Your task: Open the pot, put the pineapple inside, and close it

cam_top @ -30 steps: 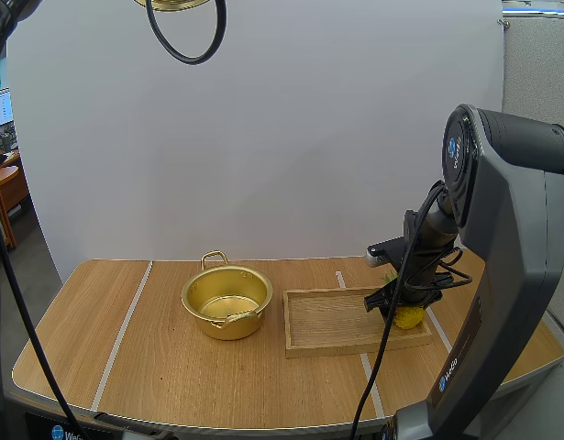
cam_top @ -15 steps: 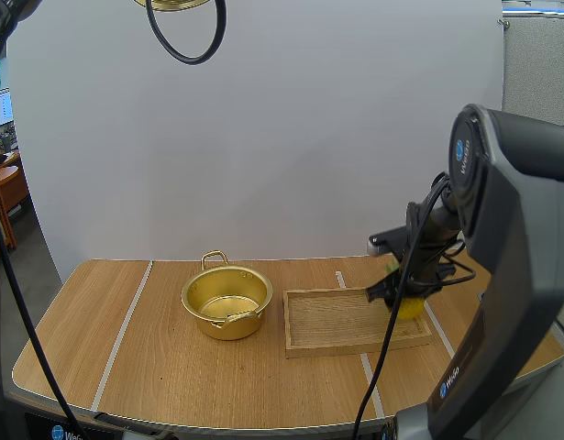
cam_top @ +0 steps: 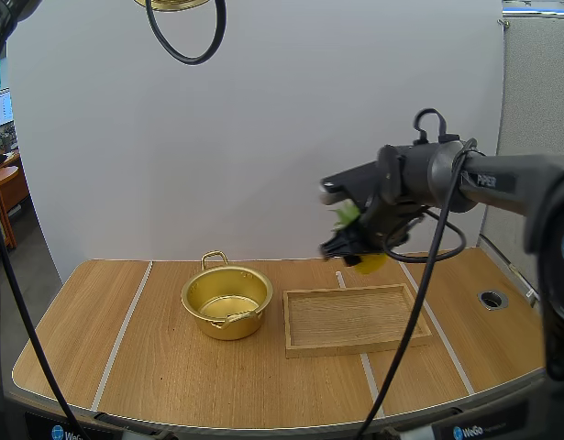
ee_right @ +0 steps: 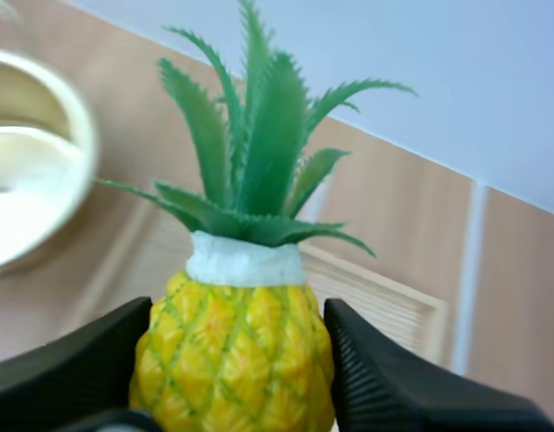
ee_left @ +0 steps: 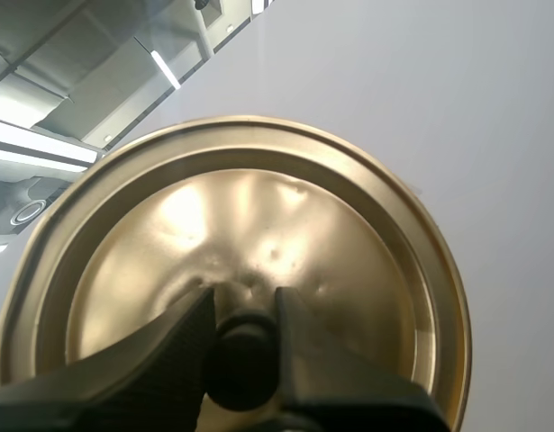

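The golden pot (cam_top: 226, 302) stands uncovered on the table, left of the wooden tray (cam_top: 355, 320). My right gripper (cam_top: 358, 241) is shut on the small yellow pineapple (cam_top: 368, 261) with green leaves, lifted in the air above the tray's far edge. In the right wrist view the pineapple (ee_right: 233, 342) sits pinched between the two fingers (ee_right: 394, 387), with the pot (ee_right: 29, 153) beyond it. My left gripper (ee_left: 243, 346) is shut on the black knob of the golden lid (ee_left: 231, 261), held high; the lid's rim (cam_top: 173, 4) shows above the table.
The tray lies bare on the table to the right of the pot. Three pale tape lines cross the tabletop. A round hole (cam_top: 492, 299) sits near the table's right edge.
My right arm has lifted the pineapple off the tray's right end and carried it up and to the left. The left arm with the lid has stayed put.
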